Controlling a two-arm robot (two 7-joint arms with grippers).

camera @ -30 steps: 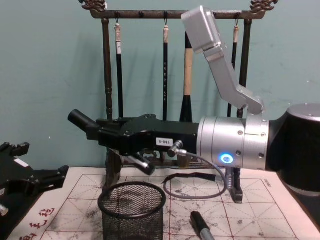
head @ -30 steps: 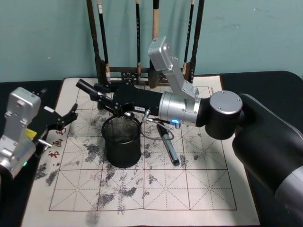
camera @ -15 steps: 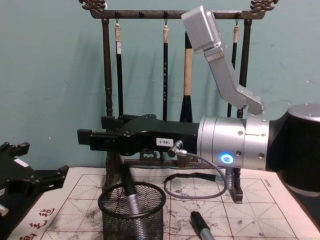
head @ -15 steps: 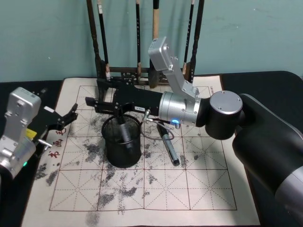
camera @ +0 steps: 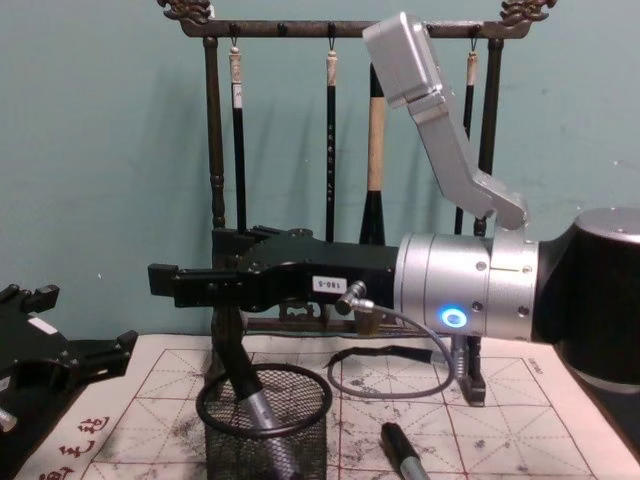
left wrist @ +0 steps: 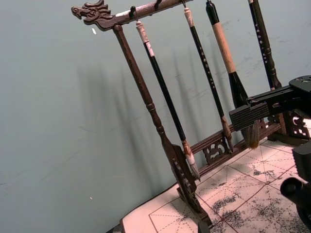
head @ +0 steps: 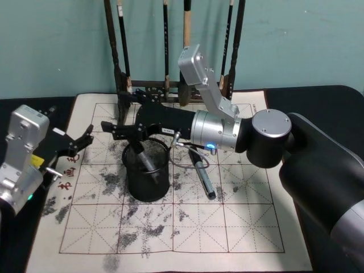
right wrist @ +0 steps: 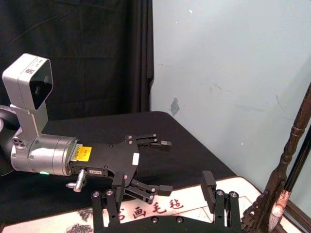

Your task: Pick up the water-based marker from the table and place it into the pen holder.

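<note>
Chest view: marker [camera: 250, 396] aslant, top leftward

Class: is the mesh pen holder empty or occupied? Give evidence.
Occupied: a marker leans inside the pen holder, under the open right gripper; left gripper hovers at left.

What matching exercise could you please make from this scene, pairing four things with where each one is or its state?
Things:
1 right gripper
2 left gripper
3 brushes
4 holder

Places or states:
a hang from the rack
b open, at the mat's left edge
c stands on the mat with a marker inside
d open, above the holder

Pairs: 1-d, 2-b, 3-a, 4-c
</note>
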